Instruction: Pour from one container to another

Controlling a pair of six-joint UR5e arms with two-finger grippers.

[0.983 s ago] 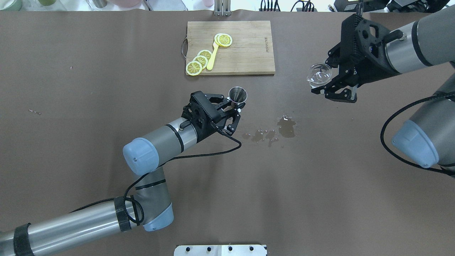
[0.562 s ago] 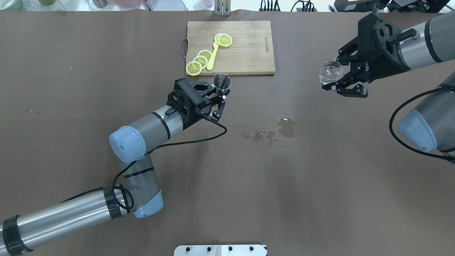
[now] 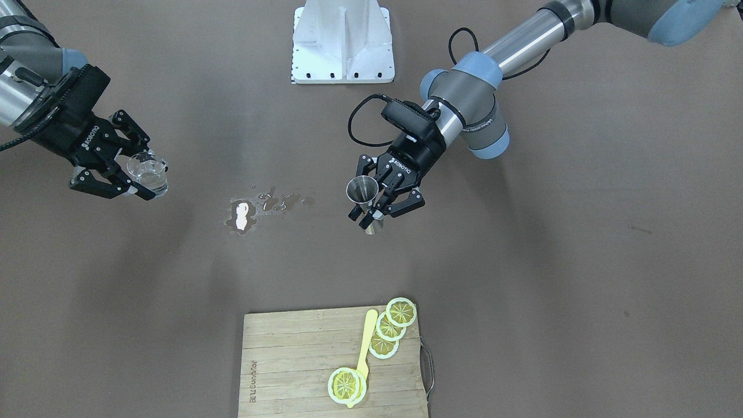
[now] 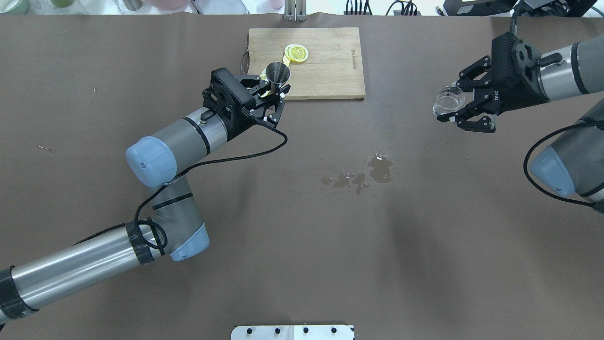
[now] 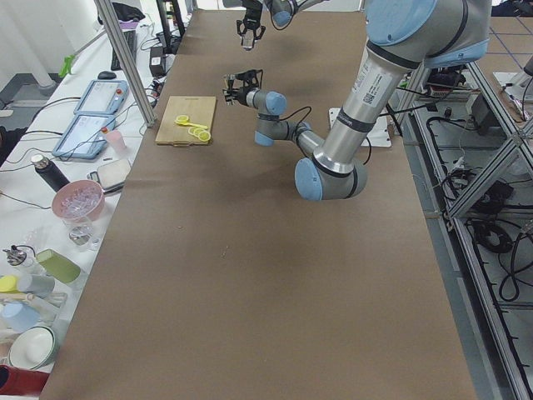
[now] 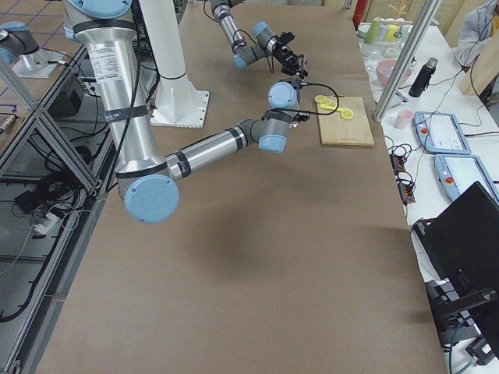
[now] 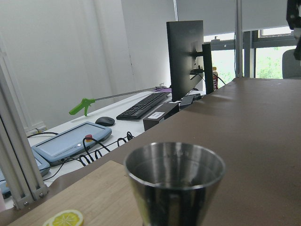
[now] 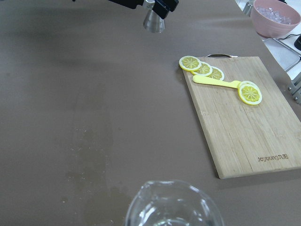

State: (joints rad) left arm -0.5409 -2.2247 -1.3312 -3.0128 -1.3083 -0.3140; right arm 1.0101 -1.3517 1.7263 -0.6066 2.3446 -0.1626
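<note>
My left gripper (image 4: pixel 275 90) is shut on the waist of the silver jigger (image 4: pixel 278 73), holding it upright in the air. From overhead it shows over the cutting board's near left corner. The jigger's open cup (image 7: pixel 174 181) fills the left wrist view, and it also shows from the front (image 3: pixel 362 192). Far to the right, my right gripper (image 4: pixel 449 102) is shut on the small clear glass (image 4: pixel 447 98), lifted off the table. The glass (image 3: pixel 148 172) stands roughly upright, and its rim (image 8: pixel 171 206) shows at the bottom of the right wrist view. The two containers are far apart.
A wooden cutting board (image 4: pixel 330 66) with lemon slices (image 4: pixel 296 53) and a yellow stick lies at the table's far middle. A wet spill (image 4: pixel 373 171) marks the brown table cover between the arms. Cups, a pink bowl and tablets stand beyond the table's far edge.
My left gripper carried the jigger away from the spill, to the far left, up to the board's corner. My right gripper drew the glass farther right. Both kept their hold.
</note>
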